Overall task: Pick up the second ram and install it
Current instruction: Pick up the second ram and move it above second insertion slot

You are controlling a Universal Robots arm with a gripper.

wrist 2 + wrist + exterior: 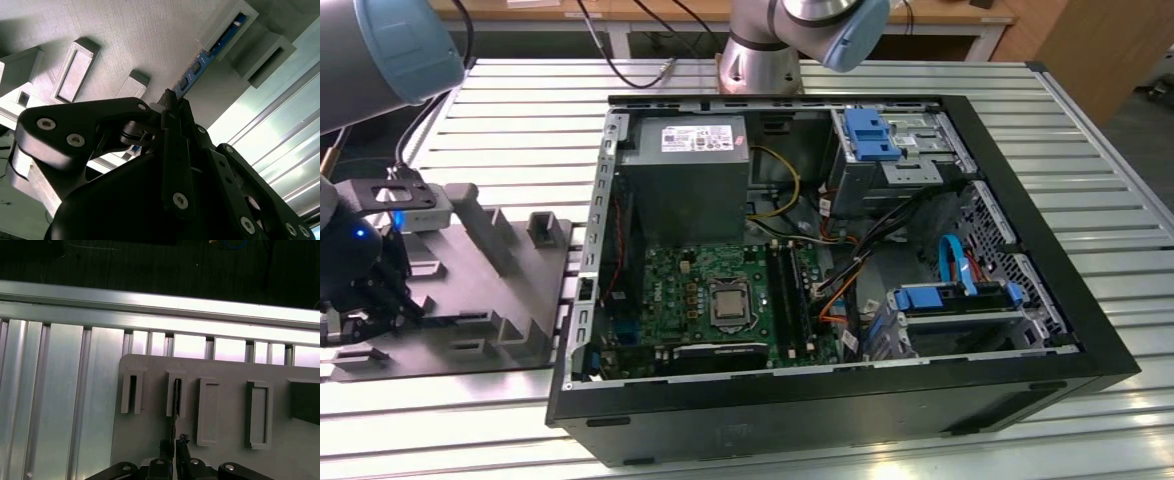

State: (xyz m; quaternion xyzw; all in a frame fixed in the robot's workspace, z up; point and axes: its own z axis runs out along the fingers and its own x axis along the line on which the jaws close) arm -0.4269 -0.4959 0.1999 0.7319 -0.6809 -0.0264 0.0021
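The second ram (pixel 201 62) is a thin bluish board standing on edge in a slotted holder of the grey fixture (pixel 125 35). In the first wrist view the ram (pixel 176 399) shows edge-on as a dark thin line in one holder slot. My gripper (pixel 172 104) has its black fingers pressed together on the ram's near end, and in the first wrist view the gripper (pixel 173 442) sits right at the board's end. In the exterior view the gripper (pixel 371 298) hangs low over the fixture (pixel 494 270) at that view's far left.
An open black computer case (pixel 774 385) lies on the ribbed metal table (pixel 520 120) at the exterior view's right of the fixture. Inside are the green motherboard (pixel 680 290) with long black slots (pixel 787 290), a grey power supply (pixel 683 180) and cables. The arm's base (pixel 761 60) stands behind the case.
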